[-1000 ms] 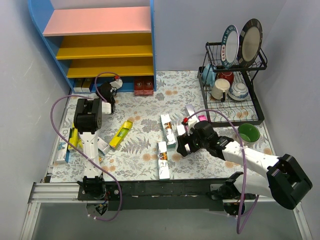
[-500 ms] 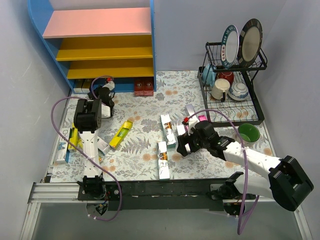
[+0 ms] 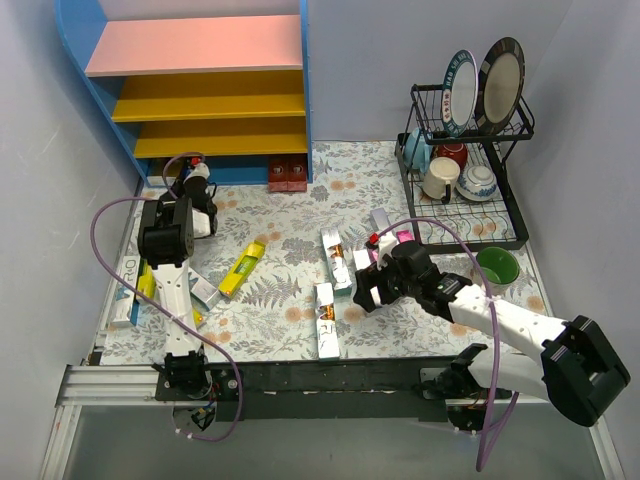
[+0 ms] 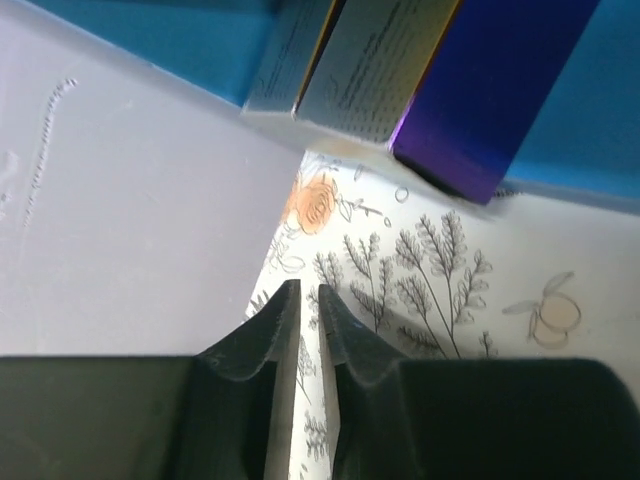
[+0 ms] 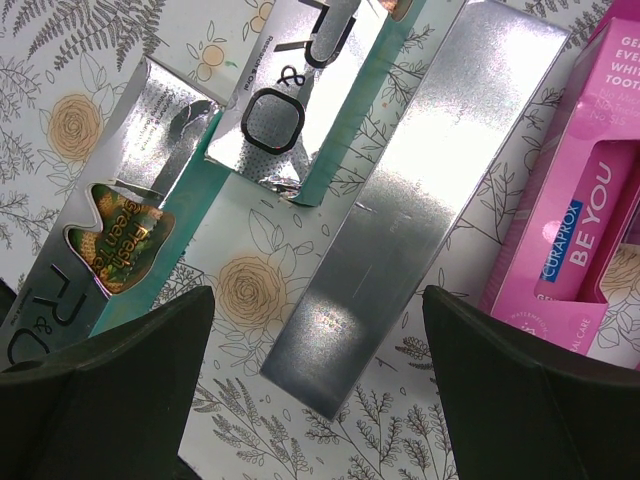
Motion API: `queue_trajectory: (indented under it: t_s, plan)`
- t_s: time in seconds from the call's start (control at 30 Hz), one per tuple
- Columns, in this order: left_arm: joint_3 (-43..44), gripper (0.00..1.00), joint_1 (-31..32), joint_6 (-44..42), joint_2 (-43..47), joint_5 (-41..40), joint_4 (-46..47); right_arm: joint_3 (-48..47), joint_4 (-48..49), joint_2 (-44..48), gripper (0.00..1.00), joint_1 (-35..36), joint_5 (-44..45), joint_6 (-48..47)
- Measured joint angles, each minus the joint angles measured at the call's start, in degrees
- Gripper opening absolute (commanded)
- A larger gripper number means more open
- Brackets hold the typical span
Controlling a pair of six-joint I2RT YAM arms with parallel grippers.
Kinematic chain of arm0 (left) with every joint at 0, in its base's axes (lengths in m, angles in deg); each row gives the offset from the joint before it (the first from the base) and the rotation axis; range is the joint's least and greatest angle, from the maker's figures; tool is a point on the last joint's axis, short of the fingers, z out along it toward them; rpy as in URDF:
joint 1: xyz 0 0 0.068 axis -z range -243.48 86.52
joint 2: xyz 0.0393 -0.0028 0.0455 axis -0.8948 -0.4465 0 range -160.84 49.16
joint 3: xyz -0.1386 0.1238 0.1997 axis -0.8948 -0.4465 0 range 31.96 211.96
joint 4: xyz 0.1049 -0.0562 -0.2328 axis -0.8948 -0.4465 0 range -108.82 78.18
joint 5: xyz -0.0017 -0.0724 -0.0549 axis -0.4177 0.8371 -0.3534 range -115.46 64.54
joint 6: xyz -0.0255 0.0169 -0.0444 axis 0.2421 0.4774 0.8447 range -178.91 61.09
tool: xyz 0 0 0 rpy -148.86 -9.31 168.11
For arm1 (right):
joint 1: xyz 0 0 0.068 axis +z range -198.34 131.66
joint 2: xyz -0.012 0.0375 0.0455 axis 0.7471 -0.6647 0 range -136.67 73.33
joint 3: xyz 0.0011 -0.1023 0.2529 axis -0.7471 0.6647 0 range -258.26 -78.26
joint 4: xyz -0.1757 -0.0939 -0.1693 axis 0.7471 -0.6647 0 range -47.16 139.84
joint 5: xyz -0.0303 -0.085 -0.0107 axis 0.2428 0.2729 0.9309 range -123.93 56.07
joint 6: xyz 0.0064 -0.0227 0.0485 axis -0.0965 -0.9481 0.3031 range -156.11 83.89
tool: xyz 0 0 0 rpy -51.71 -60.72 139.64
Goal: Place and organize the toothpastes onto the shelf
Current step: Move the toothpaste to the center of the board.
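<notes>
Your right claw [image 5: 320, 385] hangs spread wide over the slanted long silver cardboard toothpaste box [image 5: 430, 190]; closing could snag the pink carton [image 5: 590, 200] at its 3 o'clock. Your left claw [image 4: 308, 292], pinched together and empty, sits by the blue-sided wooden shelf [image 3: 195, 45] at 11 o'clock, risking a bump.

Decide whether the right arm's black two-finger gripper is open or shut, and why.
Open: the right gripper has its black fingers wide apart, with a long silver cardboard toothpaste box lying ungripped between them.
</notes>
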Motion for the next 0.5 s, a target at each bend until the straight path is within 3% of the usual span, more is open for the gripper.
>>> queue_trajectory:
  t_s: [0.13,0.27,0.37,0.4,0.5]
  plan:
    - [-3.0,0.17,0.0,5.6,3.6,1.4,-3.5,0.0,0.0,0.5,0.93,0.0,0.0,0.0]
    - [-5.4,0.22,-0.3,16.5,9.6,4.0,-9.9,0.0,0.1,1.6,0.93,0.0,0.0,0.0]
    - [-6.4,0.34,-1.3,26.8,15.6,7.8,-16.6,0.0,0.4,2.2,0.93,0.0,0.1,-0.2]
    - [-6.6,0.46,-1.8,30.5,17.5,9.4,-18.7,0.0,0.6,2.3,0.93,0.0,0.1,-0.2]
    - [-6.5,0.62,-3.2,40.7,22.4,14.3,-24.2,0.0,2.0,2.4,0.93,0.0,0.0,-0.6]
